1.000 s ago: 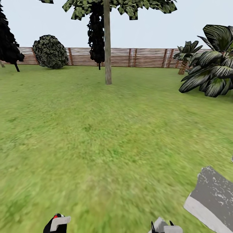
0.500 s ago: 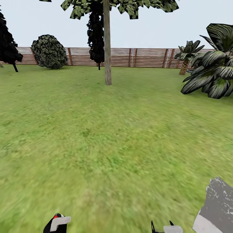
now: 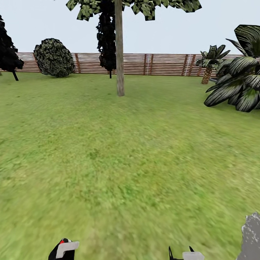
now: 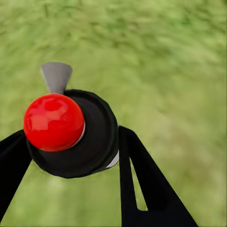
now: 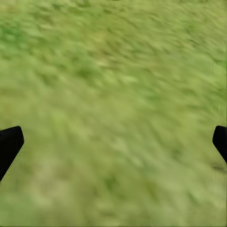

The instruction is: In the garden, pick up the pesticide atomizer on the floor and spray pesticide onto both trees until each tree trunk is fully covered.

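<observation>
The pesticide atomizer (image 4: 90,137), a dark bottle with a round red top (image 4: 54,122), sits between the black fingers (image 4: 142,184) of my left gripper (image 4: 71,156), which is shut on it. In the head view that left gripper (image 3: 63,250) sits at the bottom edge with a bit of the atomizer's red top (image 3: 63,241) peeking out. My right gripper (image 3: 184,255) is low beside it; in its wrist view the right gripper (image 5: 113,144) is open over grass with nothing between the tips. One tree with a pale straight trunk (image 3: 120,57) stands ahead on the garden lawn (image 3: 119,151).
A brown slat fence (image 3: 162,64) closes the lawn's far side. A dark narrow tree (image 3: 107,39) stands behind the trunk, a round bush (image 3: 54,57) and another dark tree (image 3: 8,52) at far left, palms (image 3: 238,76) at right. Grey concrete floor (image 3: 251,236) shows at the bottom right.
The whole head view has shifted: the camera moved forward over the lawn, and the concrete paving slid toward the bottom right corner. Both grippers hold the same pose.
</observation>
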Controlling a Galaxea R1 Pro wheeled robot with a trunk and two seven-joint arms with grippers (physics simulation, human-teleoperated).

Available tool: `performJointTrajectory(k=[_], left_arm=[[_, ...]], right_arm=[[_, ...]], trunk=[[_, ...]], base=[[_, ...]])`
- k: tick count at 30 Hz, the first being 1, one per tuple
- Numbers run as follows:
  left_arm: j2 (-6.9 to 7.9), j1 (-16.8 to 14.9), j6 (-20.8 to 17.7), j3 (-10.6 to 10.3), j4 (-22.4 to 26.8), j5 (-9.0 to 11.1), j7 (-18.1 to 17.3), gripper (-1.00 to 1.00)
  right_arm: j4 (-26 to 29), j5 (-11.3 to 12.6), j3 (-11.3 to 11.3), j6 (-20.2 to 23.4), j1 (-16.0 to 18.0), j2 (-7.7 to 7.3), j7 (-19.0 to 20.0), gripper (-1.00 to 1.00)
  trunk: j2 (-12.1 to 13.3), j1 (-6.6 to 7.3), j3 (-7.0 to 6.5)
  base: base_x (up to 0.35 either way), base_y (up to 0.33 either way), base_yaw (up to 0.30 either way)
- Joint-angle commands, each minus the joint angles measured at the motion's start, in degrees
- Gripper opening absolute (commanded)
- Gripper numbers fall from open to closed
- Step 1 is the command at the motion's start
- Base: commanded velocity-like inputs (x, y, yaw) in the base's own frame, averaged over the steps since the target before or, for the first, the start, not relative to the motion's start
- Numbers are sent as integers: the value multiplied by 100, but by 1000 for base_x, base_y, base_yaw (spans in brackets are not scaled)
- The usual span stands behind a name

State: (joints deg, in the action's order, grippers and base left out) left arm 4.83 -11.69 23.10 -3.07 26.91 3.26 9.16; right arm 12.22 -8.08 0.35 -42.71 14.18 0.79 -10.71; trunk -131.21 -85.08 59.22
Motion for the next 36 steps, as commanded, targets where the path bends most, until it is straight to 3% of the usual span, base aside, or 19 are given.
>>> performJointTrajectory(k=[1, 36], left_arm=[[0, 0, -1, 0, 3, -1, -2, -100], [0, 0, 2, 2, 5, -1, -2, -100]], right_arm=[[0, 0, 0, 0, 1, 0, 0, 100], [0, 0, 0, 0, -3, -3, 7, 100]], trunk=[[0, 0, 0], [0, 0, 0]], base=[[342, 0, 0], [342, 0, 0]])
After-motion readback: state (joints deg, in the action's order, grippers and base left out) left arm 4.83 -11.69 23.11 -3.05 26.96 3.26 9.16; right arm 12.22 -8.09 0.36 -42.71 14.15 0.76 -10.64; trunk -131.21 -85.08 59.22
